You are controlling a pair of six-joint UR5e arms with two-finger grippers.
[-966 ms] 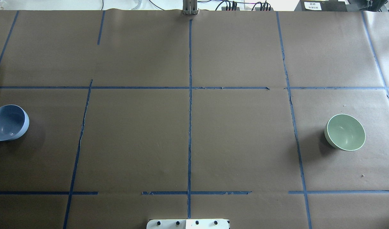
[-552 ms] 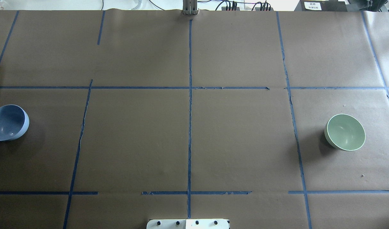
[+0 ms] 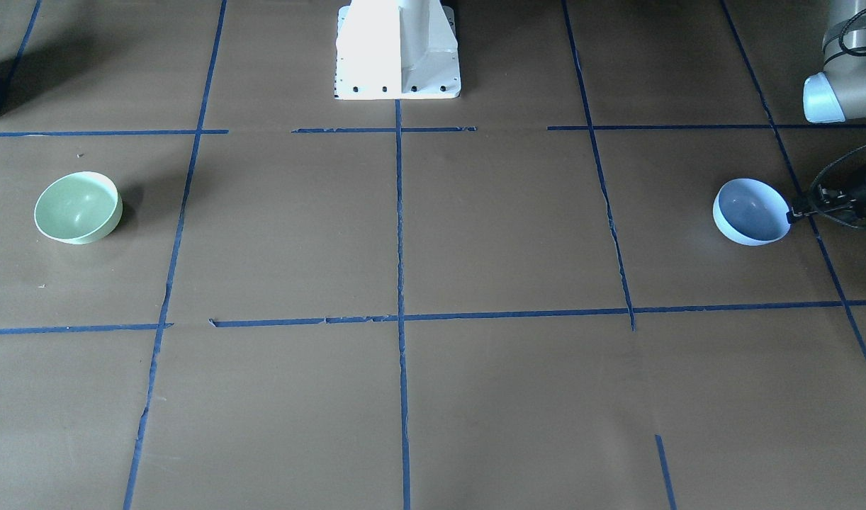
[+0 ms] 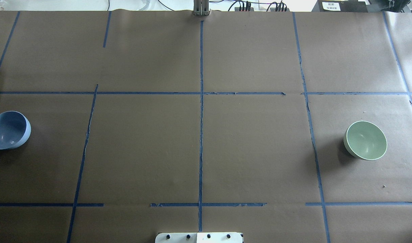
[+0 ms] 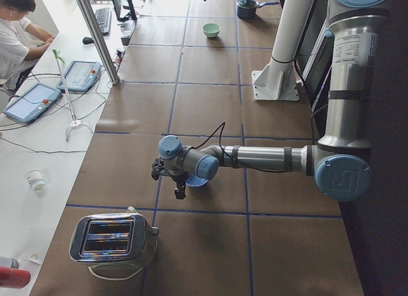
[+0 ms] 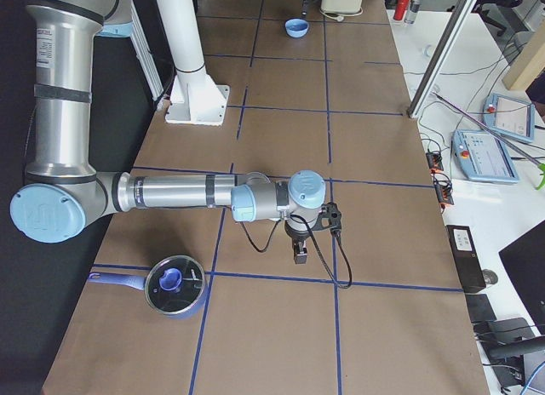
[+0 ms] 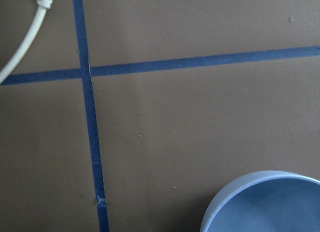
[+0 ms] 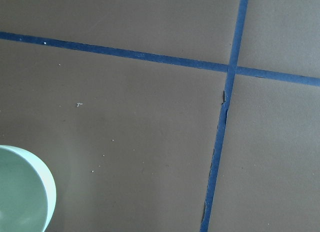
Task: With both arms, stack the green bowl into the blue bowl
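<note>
While the blue bowl (image 3: pixel 750 211) sits just beside the left gripper (image 3: pixel 805 207) and the green bowl (image 3: pixel 78 207) lies near the right gripper (image 6: pixel 300 250), I cannot tell if either gripper is open.

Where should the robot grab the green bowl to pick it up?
On its thin rim, straight down from above. The green bowl sits upright, mouth open, and its outside is round and smooth, so squeezing the sides would likely slip. One finger inside and one outside should pinch the wall. The right gripper is the nearer one.
</note>
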